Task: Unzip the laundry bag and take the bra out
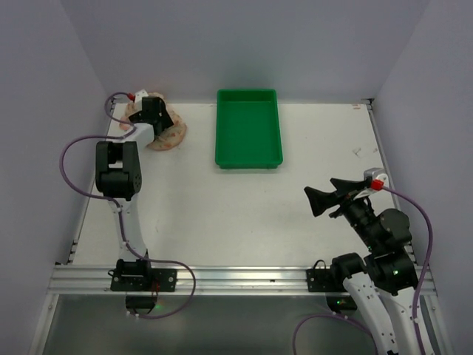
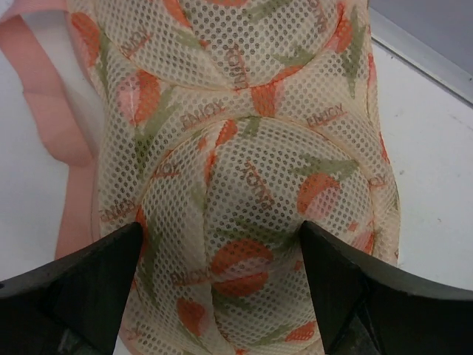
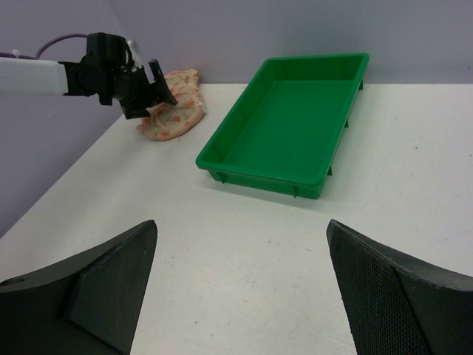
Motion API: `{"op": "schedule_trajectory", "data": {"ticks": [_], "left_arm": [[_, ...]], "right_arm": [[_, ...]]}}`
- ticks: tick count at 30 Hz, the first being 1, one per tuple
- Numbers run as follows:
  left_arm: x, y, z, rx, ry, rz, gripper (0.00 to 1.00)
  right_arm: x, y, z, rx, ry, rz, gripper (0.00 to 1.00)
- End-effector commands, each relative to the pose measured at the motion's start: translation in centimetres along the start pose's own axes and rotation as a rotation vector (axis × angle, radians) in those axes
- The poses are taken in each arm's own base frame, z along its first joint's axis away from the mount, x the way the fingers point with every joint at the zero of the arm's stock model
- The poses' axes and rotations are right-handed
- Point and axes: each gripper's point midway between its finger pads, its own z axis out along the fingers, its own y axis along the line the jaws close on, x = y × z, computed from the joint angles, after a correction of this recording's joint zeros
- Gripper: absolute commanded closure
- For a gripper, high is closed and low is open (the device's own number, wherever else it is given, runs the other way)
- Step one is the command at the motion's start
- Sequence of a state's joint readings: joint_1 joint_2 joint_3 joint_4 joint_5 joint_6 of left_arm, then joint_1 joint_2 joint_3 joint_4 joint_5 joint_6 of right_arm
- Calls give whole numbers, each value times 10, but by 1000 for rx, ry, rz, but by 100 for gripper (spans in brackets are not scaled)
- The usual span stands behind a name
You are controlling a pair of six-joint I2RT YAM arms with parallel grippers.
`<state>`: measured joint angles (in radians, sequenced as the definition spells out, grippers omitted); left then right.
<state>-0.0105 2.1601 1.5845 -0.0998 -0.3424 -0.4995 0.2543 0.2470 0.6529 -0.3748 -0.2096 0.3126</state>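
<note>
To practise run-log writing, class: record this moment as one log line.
left gripper: open, straddling laundry bag | right gripper: open, far from bag | green tray: mid-table, untouched

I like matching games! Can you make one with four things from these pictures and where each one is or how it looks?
1 laundry bag
2 tray
3 left gripper
4 right gripper

A green, empty
B open, over bare table
C flowery, far left corner
D open, over the bag

Pairs: 1-C, 2-A, 3-D, 4-B

One laundry bag (image 1: 171, 135); one green tray (image 1: 248, 164); two arms: left pincer (image 2: 220, 233), right pincer (image 3: 242, 225).
</note>
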Motion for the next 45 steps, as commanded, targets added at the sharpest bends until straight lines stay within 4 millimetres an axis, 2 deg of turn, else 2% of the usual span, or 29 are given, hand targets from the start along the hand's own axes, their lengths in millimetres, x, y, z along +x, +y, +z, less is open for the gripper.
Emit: {"op": "schedule_trajectory", "data": {"ticks": [1, 2, 3, 5, 6, 7, 8, 10, 11, 14, 16, 17, 18, 20, 21, 22, 23, 25, 26, 28, 29, 30, 31, 32, 34, 37, 42, 44, 45], "left_arm": [[-2, -7, 12, 15, 16, -6, 13], [7, -5, 13, 18, 37, 5, 20], [12, -8, 11, 43, 51, 9, 39], [13, -9, 2, 73, 50, 23, 56], [26, -5, -1, 87, 75, 35, 71], [28, -5, -5, 97, 80, 41, 77], [36, 0, -14, 103, 96, 56, 89], [43, 1, -26, 132, 117, 65, 97], [51, 6, -38, 143, 134, 69, 100], [75, 8, -67, 201, 189, 78, 100], [94, 0, -88, 242, 220, 119, 100], [105, 1, -106, 265, 238, 141, 100], [123, -10, -124, 298, 271, 184, 100], [139, -16, -158, 340, 280, 260, 100], [165, -28, -184, 380, 325, 336, 100], [177, -27, -206, 404, 338, 362, 100], [200, -31, -231, 437, 380, 417, 100], [219, -20, -256, 431, 413, 429, 100], [232, 2, -274, 396, 447, 412, 100], [238, 25, -288, 356, 467, 371, 96], [234, 41, -301, 335, 448, 319, 88], [231, 48, -306, 327, 433, 289, 81], [218, 50, -317, 351, 382, 215, 50], [212, 59, -321, 324, 359, 194, 35], [191, 58, -332, 346, 299, 123, 2], [173, 51, -333, 347, 249, 109, 0], [148, 9, -316, 383, 186, 150, 0], [141, -11, -301, 385, 174, 177, 0], [138, -19, -296, 392, 167, 182, 0]], "right_arm": [[-6, 5, 2, -22, -2, 1, 1], [-6, 5, 2, -22, 0, 3, 1], [-6, 5, 2, -19, -1, 3, 1], [-7, 7, 0, -27, -5, 6, 1], [-8, 8, -1, -32, -11, 11, 1], [-9, 10, -2, -39, -13, 11, 1], [-10, 11, -3, -42, -16, 14, 1], [-10, 13, -6, -47, -20, 21, 1], [-11, 14, -8, -54, -24, 20, 1], [-13, 17, -14, -62, -37, 22, 1], [-15, 19, -18, -68, -45, 21, 1], [-16, 21, -20, -76, -48, 19, 1], [-15, 21, -21, -77, -47, 18, 1], [-17, 23, -23, -82, -53, 16, 1], [-17, 24, -24, -89, -54, 17, 1], [-19, 26, -26, -94, -60, 15, 1], [-20, 27, -26, -98, -62, 16, 1], [-22, 30, -29, -112, -68, 16, 1], [-23, 31, -30, -114, -70, 13, 1], [-24, 33, -32, -124, -68, 14, 1], [-24, 33, -32, -124, -70, 9, 1], [-23, 34, -32, -130, -65, 8, 1], [-22, 36, -32, -141, -56, 7, 1], [-21, 37, -31, -146, -51, 6, 1], [-14, 39, -27, -170, -22, 11, 1], [-6, 39, -17, -181, 24, 42, 1], [5, 24, 6, -94, 104, 143, 1], [23, 14, 22, -31, 205, 219, 1], [25, 12, 27, -19, 228, 243, 1]]}}
